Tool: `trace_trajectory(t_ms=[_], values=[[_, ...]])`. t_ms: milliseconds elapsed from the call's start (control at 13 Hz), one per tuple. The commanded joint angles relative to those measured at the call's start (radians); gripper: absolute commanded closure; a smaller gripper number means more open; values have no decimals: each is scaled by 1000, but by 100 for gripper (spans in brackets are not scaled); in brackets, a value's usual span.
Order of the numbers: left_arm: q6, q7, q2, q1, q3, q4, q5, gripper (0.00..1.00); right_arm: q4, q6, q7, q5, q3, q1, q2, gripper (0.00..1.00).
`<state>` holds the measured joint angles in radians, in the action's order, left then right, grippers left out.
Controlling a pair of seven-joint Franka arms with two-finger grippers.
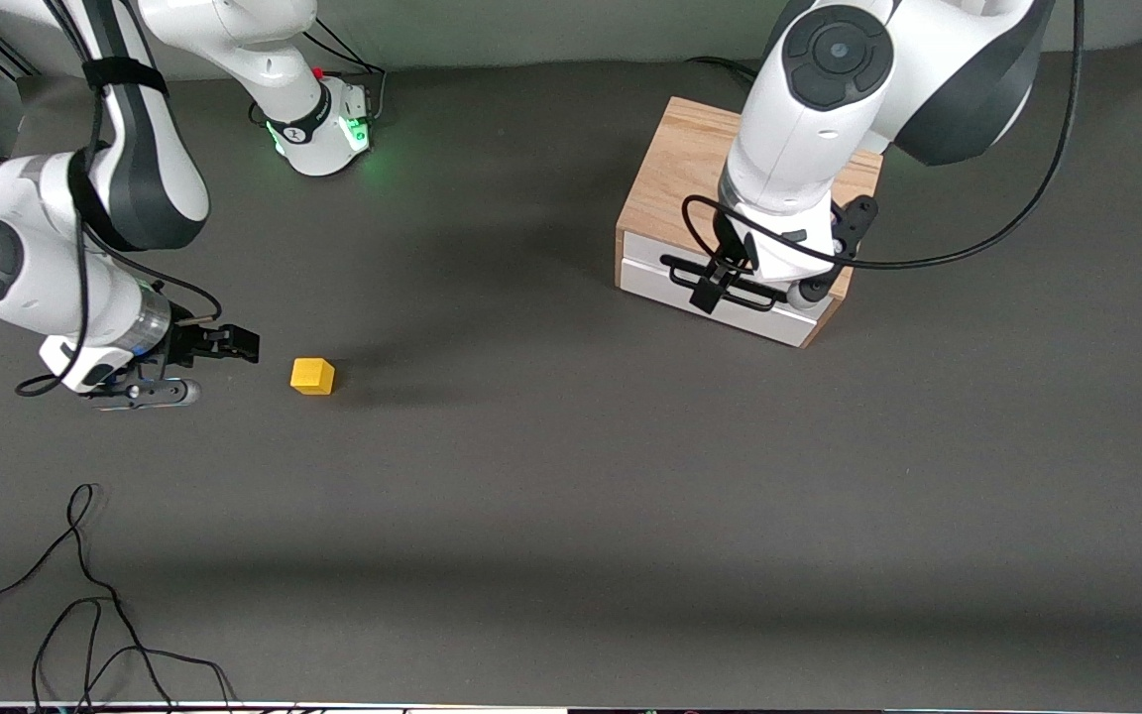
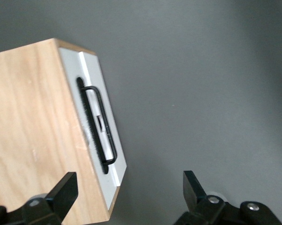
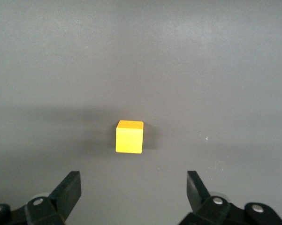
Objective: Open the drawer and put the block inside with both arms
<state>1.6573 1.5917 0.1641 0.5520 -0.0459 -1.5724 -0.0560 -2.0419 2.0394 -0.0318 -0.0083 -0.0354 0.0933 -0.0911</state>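
Note:
The yellow block (image 1: pixel 312 376) (image 3: pixel 129 137) lies on the dark table toward the right arm's end. My right gripper (image 1: pixel 217 367) (image 3: pixel 133 190) hangs well above the table, open and empty, with the block a short way ahead of its fingertips. The drawer (image 1: pixel 730 288) (image 2: pixel 101 124) sits shut in its light-wood box (image 1: pixel 675 164) (image 2: pixel 33 140), showing a white front panel and a black bar handle (image 2: pixel 103 126). My left gripper (image 1: pixel 718 283) (image 2: pixel 130 191) hovers open above the drawer's front and handle, one finger over the box top, the other over the table.
Loose black cables (image 1: pixel 85 595) lie on the table near the front camera at the right arm's end. The right arm's base (image 1: pixel 328 129) glows green at the table's back edge. Bare grey table stretches between the block and the box.

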Motion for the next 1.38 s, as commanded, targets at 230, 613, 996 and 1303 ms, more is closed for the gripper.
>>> trace_trajectory(t_ms=[230, 613, 996, 1303], values=[[-142, 47, 17, 31, 11, 15, -21, 0, -172, 240, -8, 16, -4, 6, -16, 0], [-70, 42, 107, 29, 9, -1, -28, 0, -198, 327, -10, 16, -3, 9, -99, 0], [59, 31, 167, 25, 11, -84, -10, 0, -218, 416, -28, 16, -3, 36, -173, 0], [99, 20, 190, 23, 11, -120, 2, 0, -218, 429, -28, 50, -3, 51, -200, 0]])
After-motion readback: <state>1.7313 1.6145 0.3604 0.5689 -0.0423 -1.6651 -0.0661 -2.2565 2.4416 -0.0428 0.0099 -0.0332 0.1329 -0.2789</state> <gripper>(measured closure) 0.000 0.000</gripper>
